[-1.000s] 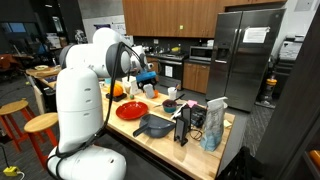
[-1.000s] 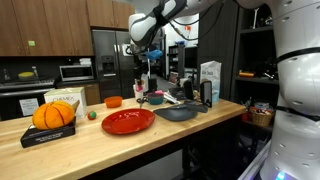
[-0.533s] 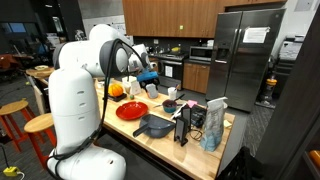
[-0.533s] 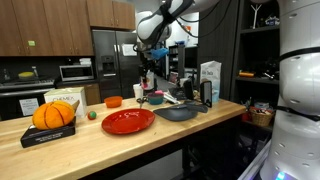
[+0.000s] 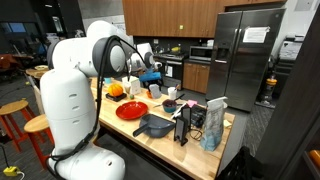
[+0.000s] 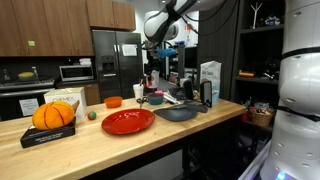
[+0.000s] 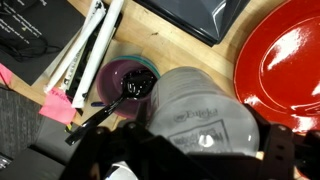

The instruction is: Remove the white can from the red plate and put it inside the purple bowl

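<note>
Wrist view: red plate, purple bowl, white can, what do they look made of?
The red plate: glossy, likely glazed ceramic or hard plastic; bright highlights streak it. The purple bowl: smooth with softer sheen, plastic or ceramic, cannot tell which. The white can: matte off-white wall with faint print, probably metal or plastic; too blurred to settle.

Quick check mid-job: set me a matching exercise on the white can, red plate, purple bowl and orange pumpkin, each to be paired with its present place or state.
Things:
1. white can
2. red plate
3. purple bowl
4. orange pumpkin

Places or states:
A. sits on a dark box
B. held in the gripper, above the counter
C. bare, nothing on it
D. a dark utensil lies in it

Pairs: 1-B, 2-C, 3-D, 4-A
</note>
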Motion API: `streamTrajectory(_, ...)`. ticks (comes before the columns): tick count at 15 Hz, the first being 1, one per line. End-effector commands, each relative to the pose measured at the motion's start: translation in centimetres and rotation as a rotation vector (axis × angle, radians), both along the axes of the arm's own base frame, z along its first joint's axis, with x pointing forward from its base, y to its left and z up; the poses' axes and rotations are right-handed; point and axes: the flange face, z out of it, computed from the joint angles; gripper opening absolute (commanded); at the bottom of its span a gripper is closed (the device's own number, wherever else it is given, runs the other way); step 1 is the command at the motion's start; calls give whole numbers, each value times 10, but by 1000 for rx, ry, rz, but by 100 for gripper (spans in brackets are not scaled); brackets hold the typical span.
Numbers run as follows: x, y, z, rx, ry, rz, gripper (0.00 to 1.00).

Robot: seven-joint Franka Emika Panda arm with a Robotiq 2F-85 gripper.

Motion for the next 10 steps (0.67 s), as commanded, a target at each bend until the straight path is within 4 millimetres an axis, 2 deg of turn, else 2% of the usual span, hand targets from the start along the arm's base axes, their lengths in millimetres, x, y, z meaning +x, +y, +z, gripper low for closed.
streamTrajectory(1, -2, -14, 1, 74, 13, -28, 62)
streamTrajectory(10, 3, -32, -8, 138, 54, -104, 62)
